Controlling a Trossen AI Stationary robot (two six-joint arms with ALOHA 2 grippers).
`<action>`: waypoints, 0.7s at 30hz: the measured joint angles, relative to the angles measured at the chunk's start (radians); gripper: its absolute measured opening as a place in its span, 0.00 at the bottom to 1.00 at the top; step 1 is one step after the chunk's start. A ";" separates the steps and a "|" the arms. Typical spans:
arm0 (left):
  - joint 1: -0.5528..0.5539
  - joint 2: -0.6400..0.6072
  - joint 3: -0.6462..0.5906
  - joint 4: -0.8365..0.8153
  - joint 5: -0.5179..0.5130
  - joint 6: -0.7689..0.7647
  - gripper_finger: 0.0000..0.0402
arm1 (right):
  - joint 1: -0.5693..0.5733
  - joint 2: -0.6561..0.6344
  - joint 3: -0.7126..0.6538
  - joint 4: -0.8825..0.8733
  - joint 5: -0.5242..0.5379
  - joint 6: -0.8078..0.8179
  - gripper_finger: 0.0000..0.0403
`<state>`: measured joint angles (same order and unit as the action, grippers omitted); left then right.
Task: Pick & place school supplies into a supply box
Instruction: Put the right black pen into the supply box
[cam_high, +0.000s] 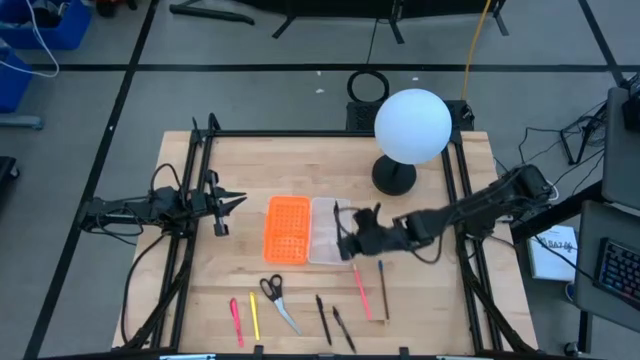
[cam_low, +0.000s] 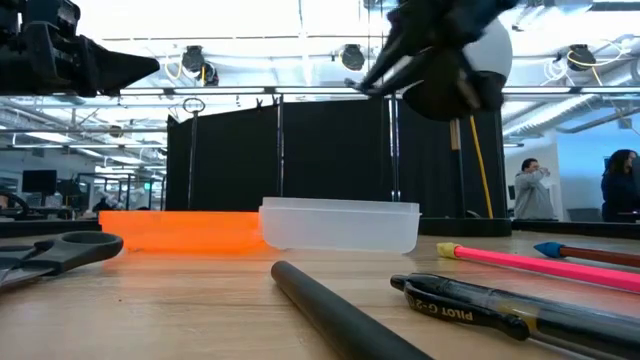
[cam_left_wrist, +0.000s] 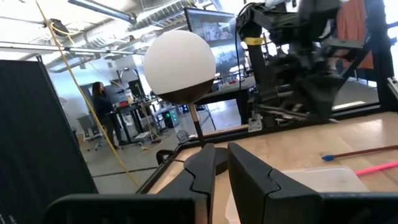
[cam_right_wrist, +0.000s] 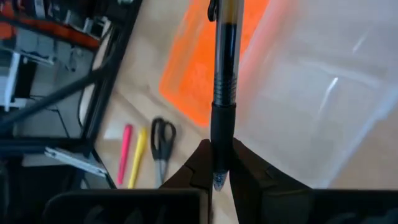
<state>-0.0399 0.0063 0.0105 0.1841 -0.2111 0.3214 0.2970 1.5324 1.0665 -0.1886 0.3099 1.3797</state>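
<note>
The supply box lies open in the middle of the table, its orange grid half (cam_high: 288, 230) joined to the whitish tray (cam_high: 325, 232). My right gripper (cam_high: 343, 238) hovers over the tray, shut on a black pen (cam_right_wrist: 222, 74) with a clear barrel. On the wood near the front edge lie a pink pen (cam_high: 236, 320), a yellow one (cam_high: 254, 315), scissors (cam_high: 278, 298), two black pens (cam_high: 323, 318), a pink pencil (cam_high: 361, 292) and a brown pencil (cam_high: 383, 290). My left gripper (cam_high: 238, 200) waits slightly open at the table's left, holding nothing. My right gripper pinches the black pen between its two fingers at the dark grip section, close to the writing tip (cam_right_wrist: 217, 163). The pen runs on past the fingertips, roughly in line with the fingers. It is lifted clear, above the whitish tray.
A white globe lamp (cam_high: 411, 125) stands on a dark base (cam_high: 394, 177) at the far right of the table, just behind my right arm. Black frame rails (cam_high: 195, 180) run along the table's left and right sides. People stand in the room far behind.
</note>
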 joint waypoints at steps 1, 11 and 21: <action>0.000 0.000 0.000 0.000 0.000 -0.001 0.13 | -0.020 0.000 0.000 -0.001 -0.007 -0.007 0.05; 0.000 0.000 0.000 0.001 0.000 0.023 0.13 | -0.117 0.031 0.042 0.010 -0.054 -0.041 0.05; 0.000 0.000 0.000 0.016 0.000 0.035 0.13 | -0.112 0.244 0.485 -0.452 -0.083 -0.027 0.05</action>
<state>-0.0399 0.0067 0.0105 0.2005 -0.2111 0.3566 0.1852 1.7767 1.5520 -0.6408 0.2274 1.3528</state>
